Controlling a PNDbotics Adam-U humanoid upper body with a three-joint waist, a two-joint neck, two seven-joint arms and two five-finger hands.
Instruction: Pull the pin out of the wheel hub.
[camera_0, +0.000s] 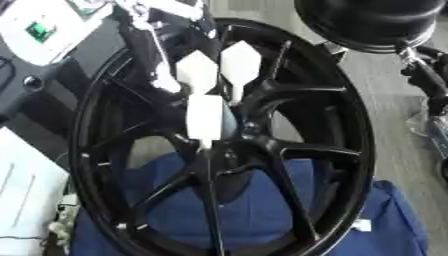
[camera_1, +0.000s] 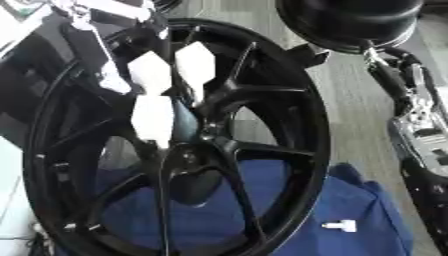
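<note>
The left hand (camera_0: 206, 95) comes in from the upper left of the frame and hangs over the upper left part of the black wheel (camera_0: 350, 150). Its fingers hold nothing. The hub (camera_0: 229, 150) lies below and to the right of those fingertips, toward the lower middle. Three white block-headed pins stand there. A small white piece (camera_1: 339, 226) lies on the blue cloth (camera_1: 350, 200), lower right. The right hand shows at the right edge.

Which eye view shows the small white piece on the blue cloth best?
Right eye view: the small white piece lies fully clear on the blue cloth, beside the wheel rim. In the left eye view it sits tight against the rim's edge, showing only as a white patch.
</note>
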